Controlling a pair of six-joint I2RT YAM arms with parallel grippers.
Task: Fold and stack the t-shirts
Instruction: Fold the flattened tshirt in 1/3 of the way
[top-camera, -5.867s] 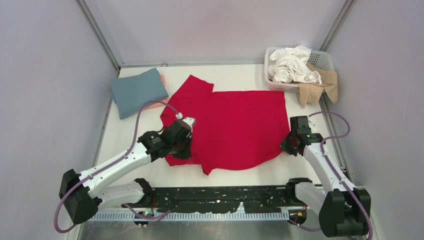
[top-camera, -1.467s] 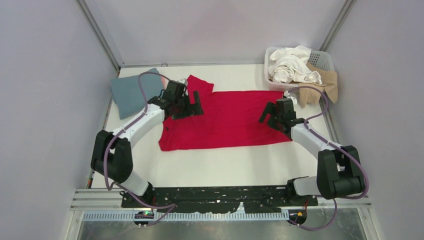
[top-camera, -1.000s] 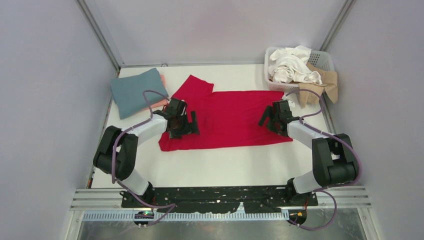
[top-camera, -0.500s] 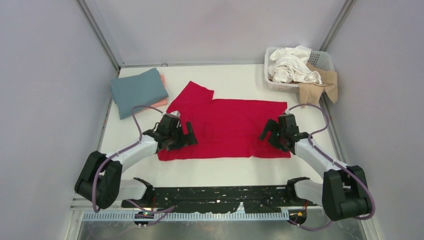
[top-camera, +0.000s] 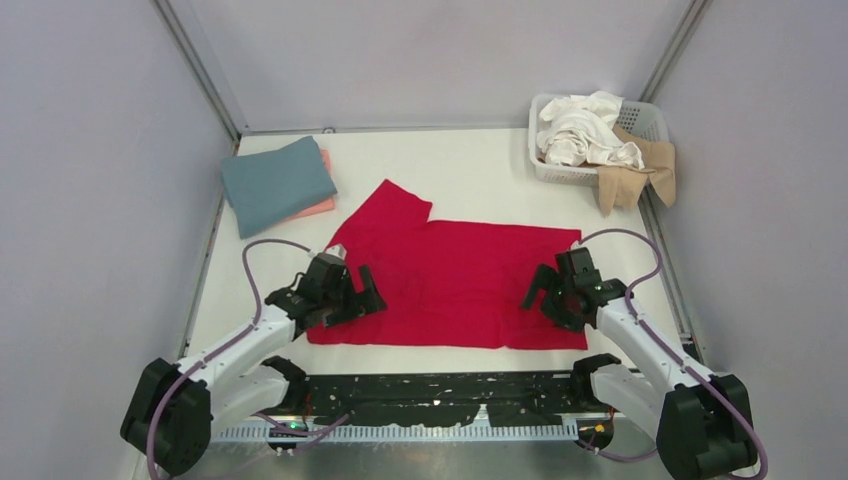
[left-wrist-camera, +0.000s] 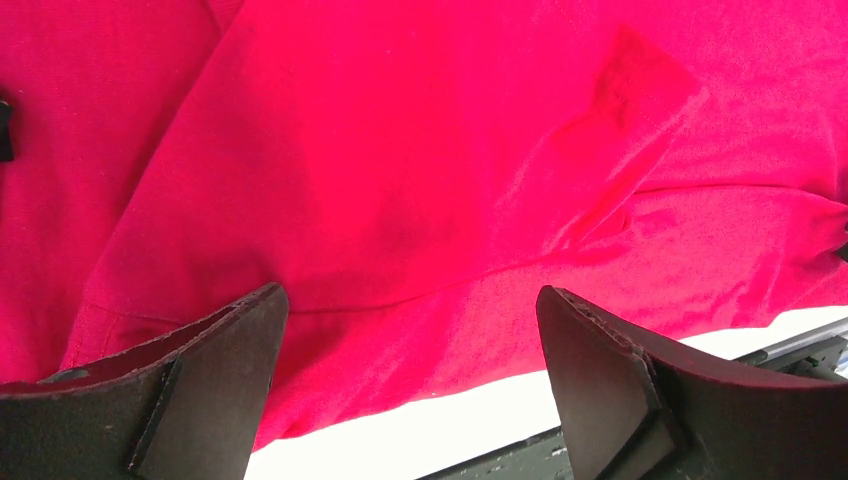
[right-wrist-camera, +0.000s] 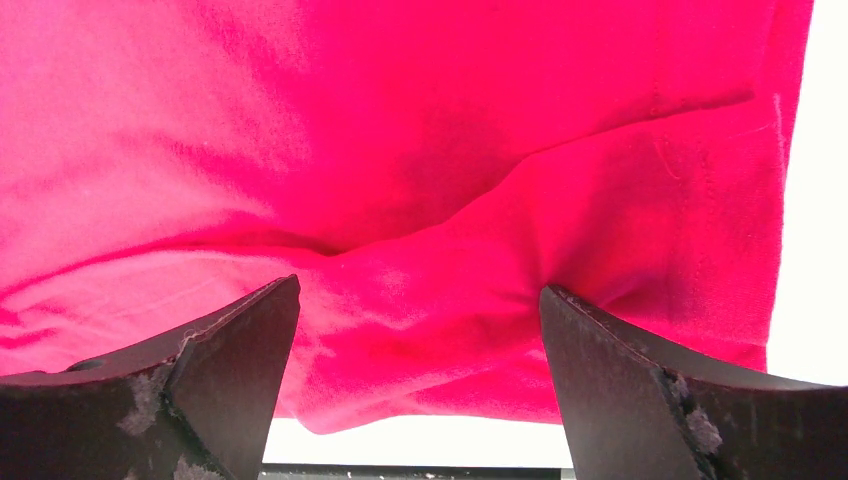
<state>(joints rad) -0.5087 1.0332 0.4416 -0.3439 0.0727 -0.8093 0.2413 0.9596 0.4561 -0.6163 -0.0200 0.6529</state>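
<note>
A red t-shirt lies flat at the near middle of the table. A folded teal t-shirt sits far left, and a white basket holding white t-shirts and a tan t-shirt sits far right. Both arms reach low over the red t-shirt, the left gripper and right gripper at opposite ends, jaws wide, gripping nothing.

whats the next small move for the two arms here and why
Probably keep both open grippers pressed on the red t-shirt and drag it toward the near edge of the table. The left gripper and right gripper press open on it near its two near corners, holding nothing. The shirt lies flat, with one sleeve jutting out on the far side, so another fold seems due.
</note>
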